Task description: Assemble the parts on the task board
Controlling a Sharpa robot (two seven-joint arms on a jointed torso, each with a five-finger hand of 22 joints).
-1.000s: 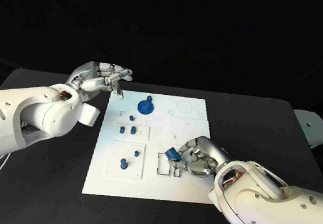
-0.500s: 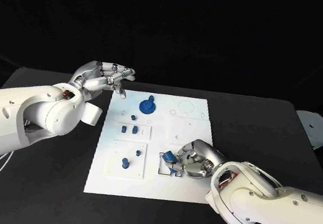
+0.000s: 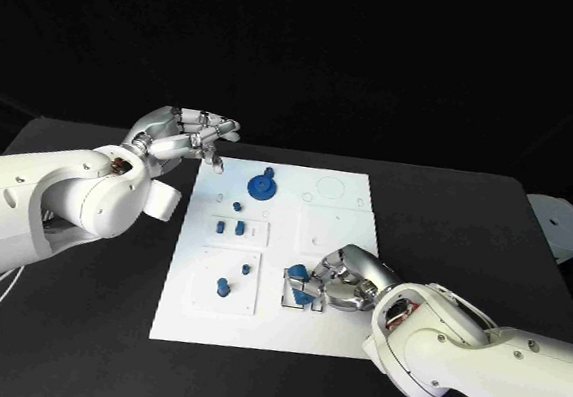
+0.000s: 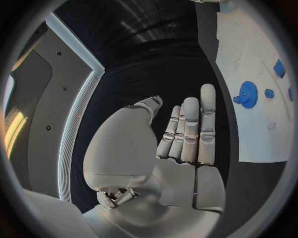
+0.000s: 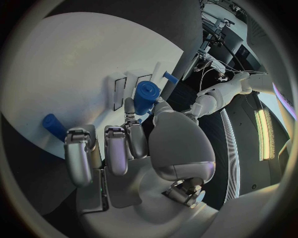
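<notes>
A small blue part [image 3: 301, 274] is pinched in the fingers [image 3: 316, 276] of the right hand [image 3: 336, 284], low over the slotted recess [image 3: 299, 292] near the right edge of the white board [image 3: 325, 235], on its near half. It is held tilted, seemingly to be lowered into a slot. Other blue parts, among them a gear [image 3: 259, 188] toward the far edge, are already seated. The left hand [image 3: 176, 139] is held off the board's far left corner over the black worktop [image 3: 458, 224], its fingers loosely curled on nothing, probably kept clear.
</notes>
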